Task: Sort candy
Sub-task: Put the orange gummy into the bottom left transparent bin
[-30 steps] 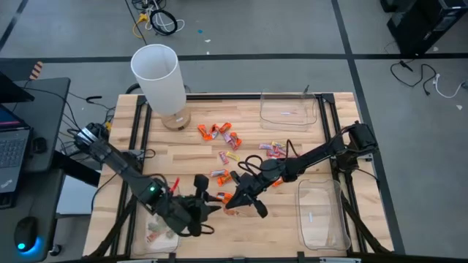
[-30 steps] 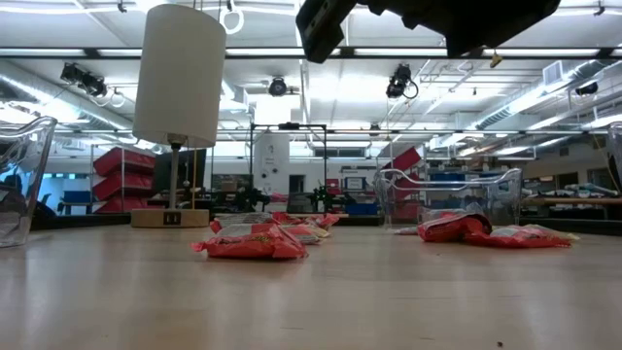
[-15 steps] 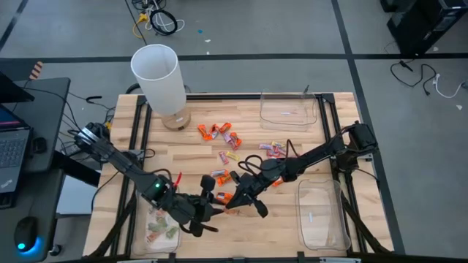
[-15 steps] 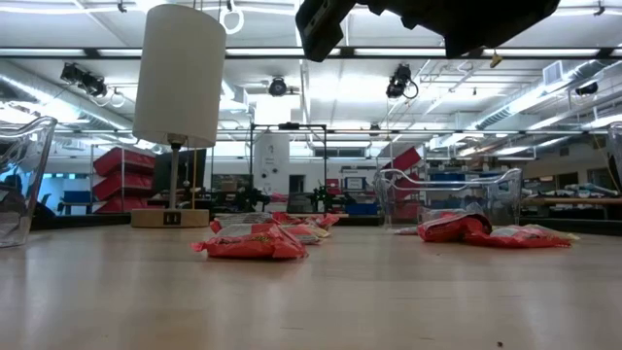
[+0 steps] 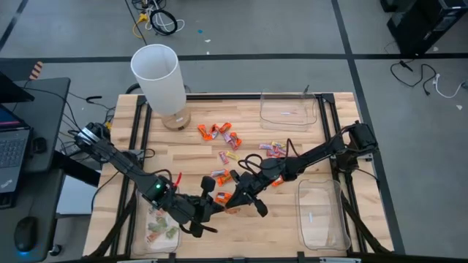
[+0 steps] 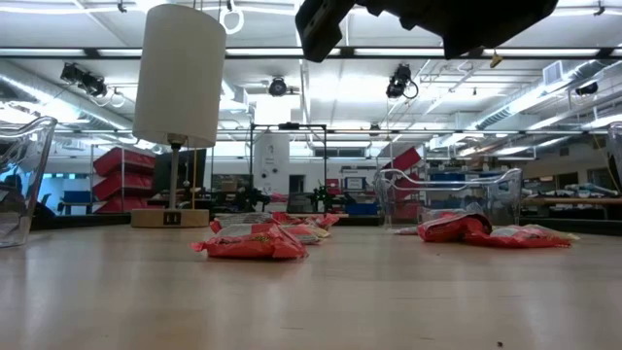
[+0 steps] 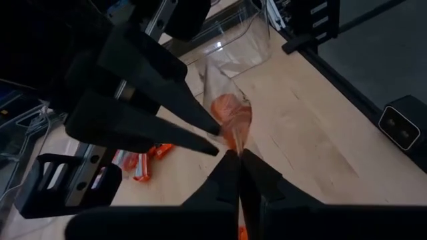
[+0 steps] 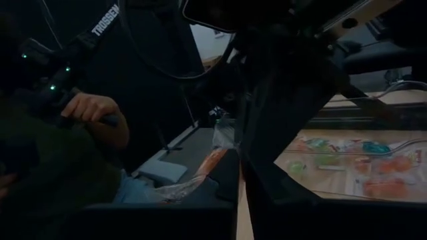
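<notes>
Left gripper clamped on one orange clear-ended candy, right gripper letting go of it.

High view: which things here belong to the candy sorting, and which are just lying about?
Job: loose candy; orange candy pinched by left gripper, right gripper letting go of it; clear trays.
Lying about: lamp, laptop, floor cables.

Three clear trays stand on the table. Two arms work over it. One lamp. Loose candy numbers roughly a dozen pieces (several overlap, so no exact count).
</notes>
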Robot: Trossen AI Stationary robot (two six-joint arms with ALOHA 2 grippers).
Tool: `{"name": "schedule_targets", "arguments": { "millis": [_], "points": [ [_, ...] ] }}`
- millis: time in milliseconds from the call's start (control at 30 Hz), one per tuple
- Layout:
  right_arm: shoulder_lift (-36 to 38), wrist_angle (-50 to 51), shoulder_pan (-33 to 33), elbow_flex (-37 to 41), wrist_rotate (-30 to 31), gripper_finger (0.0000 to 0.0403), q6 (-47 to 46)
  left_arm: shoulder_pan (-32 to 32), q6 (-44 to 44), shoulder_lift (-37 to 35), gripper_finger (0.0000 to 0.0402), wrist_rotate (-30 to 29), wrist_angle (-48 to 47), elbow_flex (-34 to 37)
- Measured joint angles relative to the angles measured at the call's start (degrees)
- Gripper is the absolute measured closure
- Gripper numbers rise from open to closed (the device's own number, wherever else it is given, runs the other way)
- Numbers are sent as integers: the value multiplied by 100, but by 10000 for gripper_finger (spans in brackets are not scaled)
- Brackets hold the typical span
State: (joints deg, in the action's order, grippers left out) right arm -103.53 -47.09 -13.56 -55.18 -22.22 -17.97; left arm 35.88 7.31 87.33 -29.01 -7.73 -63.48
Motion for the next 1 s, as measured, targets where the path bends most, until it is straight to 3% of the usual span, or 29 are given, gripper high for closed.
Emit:
{"name": "schedule_targets", "arguments": {
  "millis": [233,400,700,1000],
  "points": [
    [0,88,106,0,-31,357,-131,78,4,0,400,2,-96,0],
    [0,96,201,0,-374,339,-287,213,11,-27,401,17,-167,0],
    [0,115,284,0,-477,330,-351,566,-2,-298,401,13,-589,0],
    [0,177,289,0,-492,328,-351,1001,-474,-321,401,-739,-1170,0]
  ]
}}
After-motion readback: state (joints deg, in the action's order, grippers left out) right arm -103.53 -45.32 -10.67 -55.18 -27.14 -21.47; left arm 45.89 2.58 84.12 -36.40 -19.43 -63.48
